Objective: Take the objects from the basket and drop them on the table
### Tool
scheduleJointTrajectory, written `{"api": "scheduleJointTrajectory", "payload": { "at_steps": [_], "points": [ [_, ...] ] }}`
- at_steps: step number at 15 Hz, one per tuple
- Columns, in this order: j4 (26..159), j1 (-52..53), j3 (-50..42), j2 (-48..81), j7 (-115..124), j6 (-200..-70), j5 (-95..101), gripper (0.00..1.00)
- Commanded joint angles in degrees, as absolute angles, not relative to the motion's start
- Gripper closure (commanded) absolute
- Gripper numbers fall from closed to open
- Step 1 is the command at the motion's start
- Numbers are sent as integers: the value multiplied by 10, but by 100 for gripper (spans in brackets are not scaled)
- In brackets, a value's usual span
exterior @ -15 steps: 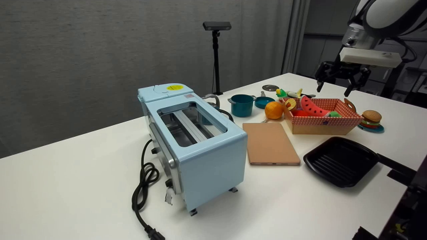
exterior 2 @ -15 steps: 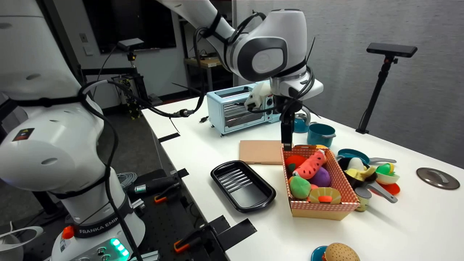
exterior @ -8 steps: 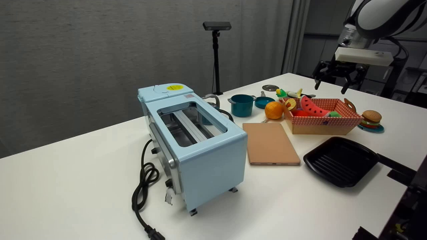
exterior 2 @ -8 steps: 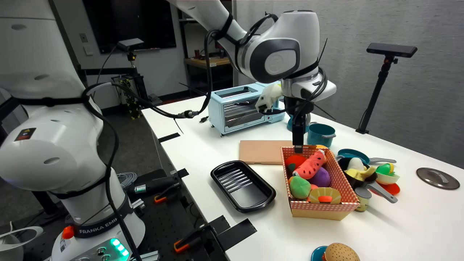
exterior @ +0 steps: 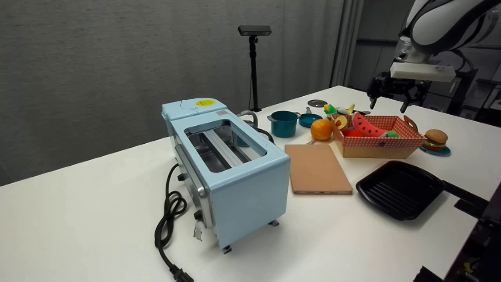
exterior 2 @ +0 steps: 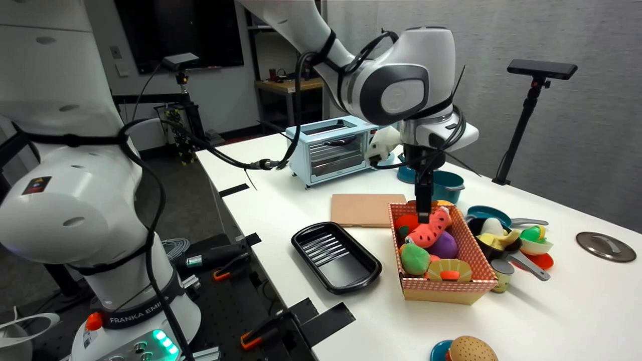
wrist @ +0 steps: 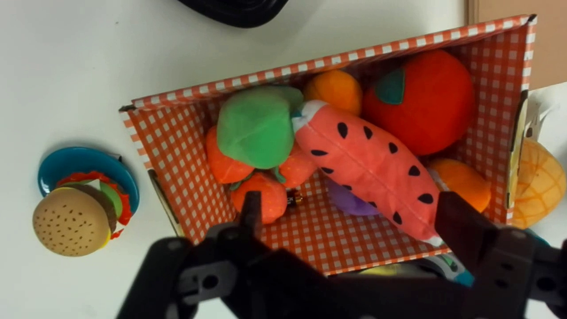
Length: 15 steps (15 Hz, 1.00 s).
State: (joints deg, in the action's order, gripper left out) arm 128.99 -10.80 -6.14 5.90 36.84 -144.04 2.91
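The tool (exterior: pixel 388 108) is above the gingham-lined basket (exterior 2: pixel 444 296), jaws spread apart. The basket rests on the tabletop (exterior 2: pixel 577 321) and holds a plush watermelon slice (wrist: pixel 370 168), green plush piece (wrist: pixel 257 128) and red plush piece (wrist: pixel 436 102).

The wrist view's top edge cuts off the black pan (wrist: pixel 242 11); mid-frame, the watermelon (wrist: pixel 372 166) hides part of the purple piece (wrist: pixel 347 201) — and a dark item (wrist: pixel 291 201) just left is too small to identify. In an exterior view, the bottom edge crops the burger (exterior 2: pixel 472 349).
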Motion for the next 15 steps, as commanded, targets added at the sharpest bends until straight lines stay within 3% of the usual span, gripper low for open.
{"api": "scheduleJointTrajectory", "payload": {
  "at_steps": [1,15],
  "points": [
    [1267,-82,-75,103,382,-1459,42,0],
    [1172,-59,-88,200,360,-1447,1,0]
  ]
}}
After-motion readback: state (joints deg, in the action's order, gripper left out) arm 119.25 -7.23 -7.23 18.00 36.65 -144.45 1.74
